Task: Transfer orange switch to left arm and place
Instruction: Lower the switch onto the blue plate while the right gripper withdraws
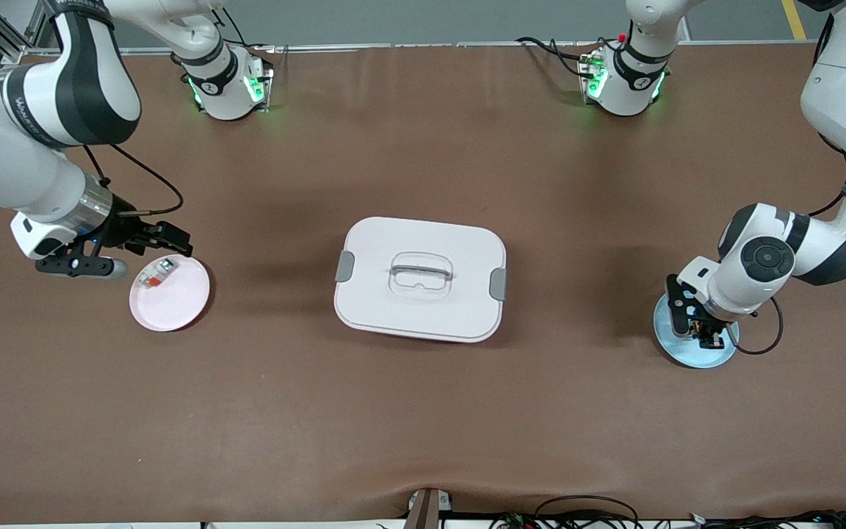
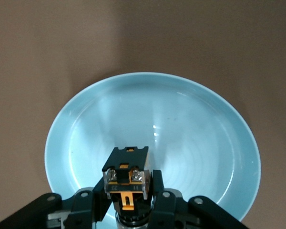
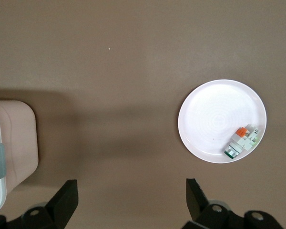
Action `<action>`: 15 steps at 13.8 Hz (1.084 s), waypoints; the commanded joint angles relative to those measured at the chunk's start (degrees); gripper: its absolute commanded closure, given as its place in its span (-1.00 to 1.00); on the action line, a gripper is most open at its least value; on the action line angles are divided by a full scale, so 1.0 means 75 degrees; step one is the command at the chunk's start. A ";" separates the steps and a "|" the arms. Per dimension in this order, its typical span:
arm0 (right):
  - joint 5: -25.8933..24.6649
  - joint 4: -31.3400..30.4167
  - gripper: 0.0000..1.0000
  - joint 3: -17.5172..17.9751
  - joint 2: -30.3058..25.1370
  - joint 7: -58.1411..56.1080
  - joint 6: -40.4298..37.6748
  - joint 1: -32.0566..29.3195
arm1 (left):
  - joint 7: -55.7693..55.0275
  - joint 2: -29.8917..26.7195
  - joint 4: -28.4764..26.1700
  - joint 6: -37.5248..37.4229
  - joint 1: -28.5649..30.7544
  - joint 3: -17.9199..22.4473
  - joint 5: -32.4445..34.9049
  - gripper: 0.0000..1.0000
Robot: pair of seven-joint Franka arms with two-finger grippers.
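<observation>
The orange switch (image 2: 127, 183), a small black block with orange parts and two screws, is gripped between my left gripper's fingers (image 2: 158, 191). My left gripper (image 1: 708, 335) is shut on it, low over a light blue plate (image 1: 669, 339) toward the left arm's end of the table; the same plate (image 2: 205, 138) fills the left wrist view. I cannot tell whether the switch touches the plate. The white box (image 1: 420, 278) with grey latches stands in the middle of the table. My right gripper (image 1: 173, 239) is open and empty, above the edge of a pink plate (image 1: 181, 301).
The pink plate (image 3: 214, 119) toward the right arm's end holds a white-grey piece with a red-orange tab (image 1: 156, 274), also seen in the right wrist view (image 3: 243, 141). The box's corner (image 3: 12, 143) shows there too. Cables lie along the table's near edge.
</observation>
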 commanded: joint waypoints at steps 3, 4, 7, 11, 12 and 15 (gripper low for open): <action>-0.0400 0.0545 -1.00 0.0122 -0.0153 0.0026 -0.0500 -0.0152 | -0.0117 0.0011 -0.0021 0.0041 0.0044 -0.0062 0.0211 -1.00; -0.0494 0.0616 -1.00 0.0111 -0.0164 0.0038 -0.0524 -0.0152 | -0.0141 -0.0036 0.0003 0.0041 0.0021 -0.0062 0.0152 -1.00; -0.0647 0.0687 -1.00 0.0111 -0.0479 0.0038 -0.0547 -0.0176 | -0.1053 -0.0585 0.0015 -0.0192 0.0009 -0.0191 0.0047 -1.00; -0.0847 0.0663 -1.00 0.0215 -0.0948 0.0038 -0.0711 -0.0479 | -0.1523 -0.1230 0.0552 -0.0999 0.0045 -0.0379 -0.1673 -1.00; -0.0893 0.0675 -1.00 0.0309 -0.1008 0.0038 -0.0828 -0.0550 | -0.1744 -0.1394 0.0821 -0.1408 0.0044 -0.0414 -0.1978 -1.00; -0.1034 0.0687 -1.00 0.0928 -0.1219 -0.0032 -0.0911 -0.1239 | -0.3382 -0.1617 0.1618 -0.2838 0.0091 -0.0461 -0.3126 -1.00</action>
